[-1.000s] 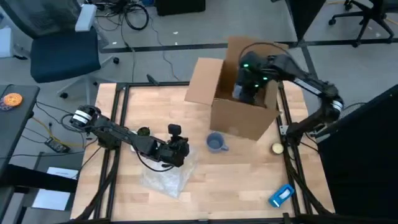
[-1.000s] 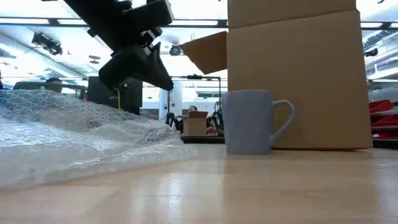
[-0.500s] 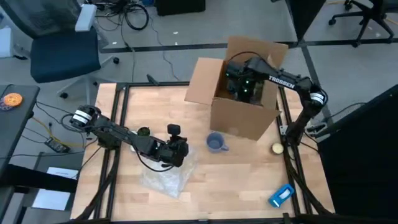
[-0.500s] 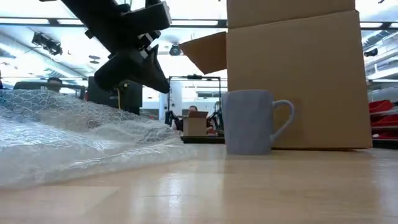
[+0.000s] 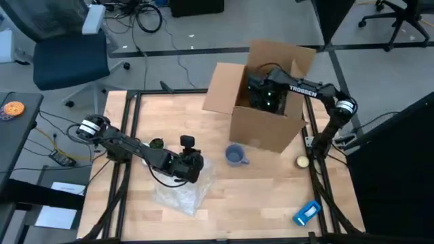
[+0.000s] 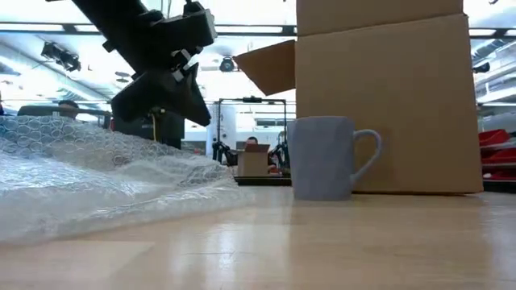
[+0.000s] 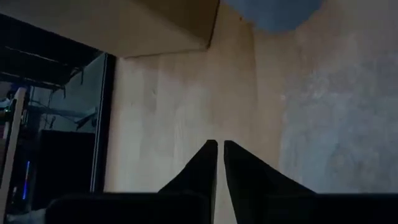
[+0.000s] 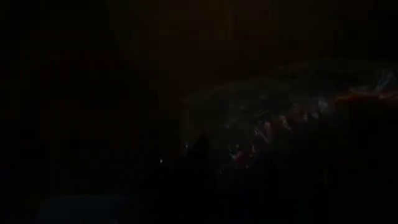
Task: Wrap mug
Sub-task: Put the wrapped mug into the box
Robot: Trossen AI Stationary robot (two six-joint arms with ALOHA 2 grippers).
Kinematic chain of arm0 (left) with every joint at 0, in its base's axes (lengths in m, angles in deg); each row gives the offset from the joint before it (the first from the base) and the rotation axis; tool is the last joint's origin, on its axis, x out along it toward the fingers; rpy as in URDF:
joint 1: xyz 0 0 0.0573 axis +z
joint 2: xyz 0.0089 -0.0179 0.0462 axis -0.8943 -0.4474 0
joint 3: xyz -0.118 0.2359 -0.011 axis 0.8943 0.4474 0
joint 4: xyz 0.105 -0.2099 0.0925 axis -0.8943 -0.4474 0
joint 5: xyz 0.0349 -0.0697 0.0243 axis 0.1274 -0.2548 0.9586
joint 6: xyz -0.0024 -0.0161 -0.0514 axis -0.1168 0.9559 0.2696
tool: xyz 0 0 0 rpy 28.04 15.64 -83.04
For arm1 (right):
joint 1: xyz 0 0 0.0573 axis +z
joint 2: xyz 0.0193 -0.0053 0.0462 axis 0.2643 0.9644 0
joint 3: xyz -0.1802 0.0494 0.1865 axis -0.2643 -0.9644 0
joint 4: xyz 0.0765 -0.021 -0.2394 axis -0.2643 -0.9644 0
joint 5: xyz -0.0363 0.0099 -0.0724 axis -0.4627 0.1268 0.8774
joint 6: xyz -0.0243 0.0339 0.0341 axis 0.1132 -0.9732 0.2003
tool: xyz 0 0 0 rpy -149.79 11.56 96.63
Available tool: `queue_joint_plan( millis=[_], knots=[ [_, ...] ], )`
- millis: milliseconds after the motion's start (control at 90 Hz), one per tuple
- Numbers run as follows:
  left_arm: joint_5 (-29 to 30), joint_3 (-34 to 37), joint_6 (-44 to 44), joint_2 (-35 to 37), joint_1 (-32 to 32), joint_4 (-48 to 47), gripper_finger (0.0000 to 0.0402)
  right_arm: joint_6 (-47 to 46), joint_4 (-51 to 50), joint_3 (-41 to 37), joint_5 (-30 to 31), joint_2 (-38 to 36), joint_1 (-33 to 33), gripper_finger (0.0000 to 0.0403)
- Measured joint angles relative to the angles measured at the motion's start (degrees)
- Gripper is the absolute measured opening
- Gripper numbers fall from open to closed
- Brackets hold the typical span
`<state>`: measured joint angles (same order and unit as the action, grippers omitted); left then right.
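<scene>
The blue mug (image 5: 234, 155) stands upright on the wooden counter (image 5: 258, 196), just in front of the cardboard box (image 5: 266, 129), open mouth up and its handle sticking out toward the right arm's side of the counter. The left hand (image 5: 194, 165) hovers over the far edge of the bubble wrap (image 5: 182, 192), a little apart from the mug and on its left. In the low view that hand (image 6: 164, 95) hangs clear above the crinkled sheet (image 6: 97, 181), and the mug (image 6: 324, 158) sits beyond the wrap's edge, not touching it. Through the left wrist view the two dark fingers (image 7: 202, 171) are pressed almost together, nothing between them, with the mug (image 7: 273, 12) ahead of them at the frame's far edge. Over at the back, the right hand (image 5: 261, 98) is down inside the box; its own camera shows only darkness, so I cannot tell how its fingers stand.
</scene>
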<state>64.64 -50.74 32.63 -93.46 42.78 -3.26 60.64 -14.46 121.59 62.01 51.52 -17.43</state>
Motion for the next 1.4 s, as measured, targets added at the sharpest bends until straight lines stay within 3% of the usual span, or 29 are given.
queue_joint_plan(
  millis=[400,967,1178,1400],
  knots=[
    [0.2,-1.4,0.1,0.0,-0.5,-1.2,0.0015,-0.2,14.0,-11.9,-4.0,-0.2,0.0,0.0012],
    [0.2,-1.4,0.1,0.0,-0.5,-1.4,0.0015,-1.5,19.8,-12.5,-5.1,-0.1,0.8,0.0054],
    [0.3,-1.4,1.2,0.0,-0.5,-3.1,0.0015,-3.6,15.4,-9.7,-3.7,0.1,1.2,0.0108],
    [0.4,-1.4,1.5,0.9,-0.5,-4.9,0.0015,-5.8,10.1,-0.9,-1.2,-0.1,2.6,0.0178]
  ],
)
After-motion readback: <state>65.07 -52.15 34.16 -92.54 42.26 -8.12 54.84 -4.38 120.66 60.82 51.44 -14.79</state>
